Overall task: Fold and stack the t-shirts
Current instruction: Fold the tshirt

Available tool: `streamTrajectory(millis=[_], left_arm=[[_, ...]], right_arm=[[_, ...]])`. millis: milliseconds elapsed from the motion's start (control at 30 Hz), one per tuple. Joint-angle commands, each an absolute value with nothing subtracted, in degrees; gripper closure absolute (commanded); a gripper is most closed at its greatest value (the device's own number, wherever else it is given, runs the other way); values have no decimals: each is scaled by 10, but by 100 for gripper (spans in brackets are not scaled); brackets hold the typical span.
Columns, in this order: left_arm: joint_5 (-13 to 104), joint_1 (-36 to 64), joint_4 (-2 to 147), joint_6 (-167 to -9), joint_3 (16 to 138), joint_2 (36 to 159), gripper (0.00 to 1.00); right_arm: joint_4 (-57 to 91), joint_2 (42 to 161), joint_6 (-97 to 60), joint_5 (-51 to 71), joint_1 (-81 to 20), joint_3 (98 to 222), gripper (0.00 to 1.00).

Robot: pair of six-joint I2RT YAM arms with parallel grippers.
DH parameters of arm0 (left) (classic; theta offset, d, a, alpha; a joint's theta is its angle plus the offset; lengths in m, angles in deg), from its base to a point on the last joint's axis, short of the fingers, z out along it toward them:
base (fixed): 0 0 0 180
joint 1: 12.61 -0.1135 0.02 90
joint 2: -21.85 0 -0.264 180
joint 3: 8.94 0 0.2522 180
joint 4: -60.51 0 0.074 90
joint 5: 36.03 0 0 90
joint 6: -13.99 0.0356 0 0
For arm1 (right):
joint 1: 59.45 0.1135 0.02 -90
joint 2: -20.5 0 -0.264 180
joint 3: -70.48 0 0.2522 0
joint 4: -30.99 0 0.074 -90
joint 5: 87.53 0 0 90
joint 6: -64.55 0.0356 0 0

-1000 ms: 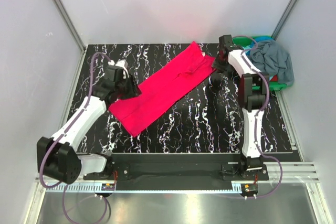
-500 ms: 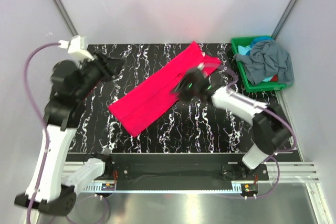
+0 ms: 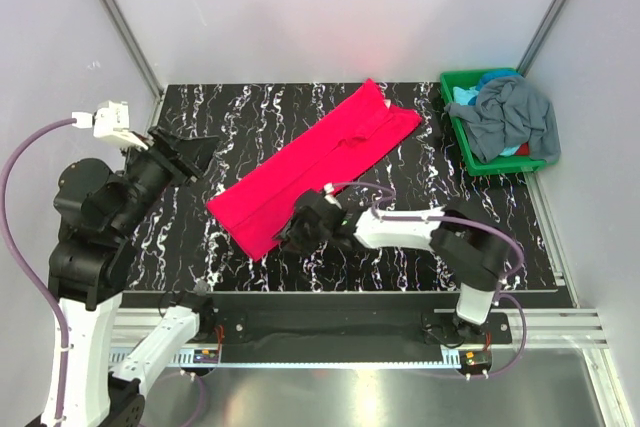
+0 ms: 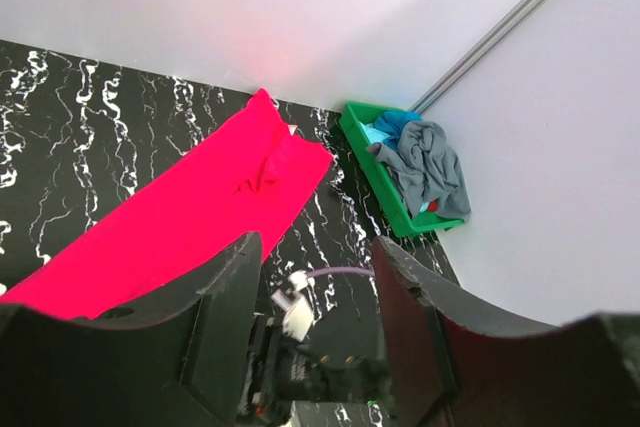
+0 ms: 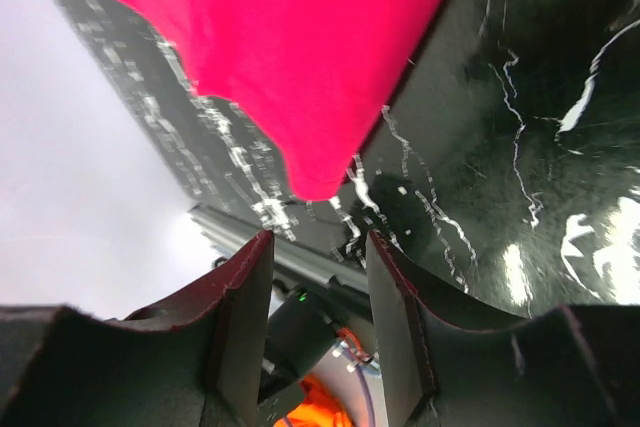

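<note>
Across the black marbled table (image 3: 390,269) the magenta t-shirt (image 3: 310,172) lies flat as a long band, running from the near left toward the far right. My right gripper (image 3: 285,237) sits low beside its near corner with the jaws parted and nothing between them; from my right wrist that corner shows just beyond my fingertips (image 5: 255,247), and I cannot tell whether I touch the cloth. My left gripper (image 3: 195,155) hangs high over the table's left side, well apart from the shirt, jaws also spread and empty. At the far right, the grey-blue t-shirt (image 3: 515,112) is heaped over the teal t-shirt (image 3: 465,95) in the green bin (image 3: 462,152).
</note>
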State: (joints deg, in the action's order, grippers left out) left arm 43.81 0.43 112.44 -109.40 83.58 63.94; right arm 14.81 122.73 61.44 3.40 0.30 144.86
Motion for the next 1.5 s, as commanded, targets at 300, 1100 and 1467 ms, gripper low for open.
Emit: streamTrajectory(millis=[300,1100,1467], left_arm=[[466,1,1141,-1067,845,632,45],[475,2,1137,-1060,808,625,43],[338,1,1111,-1043,718,720,43]], right_arm=[[191,1348,703,6,57,1530,50],[190,1356,706,-17,69,1498,99],[-27,1180,541,-45,65,1334,100]])
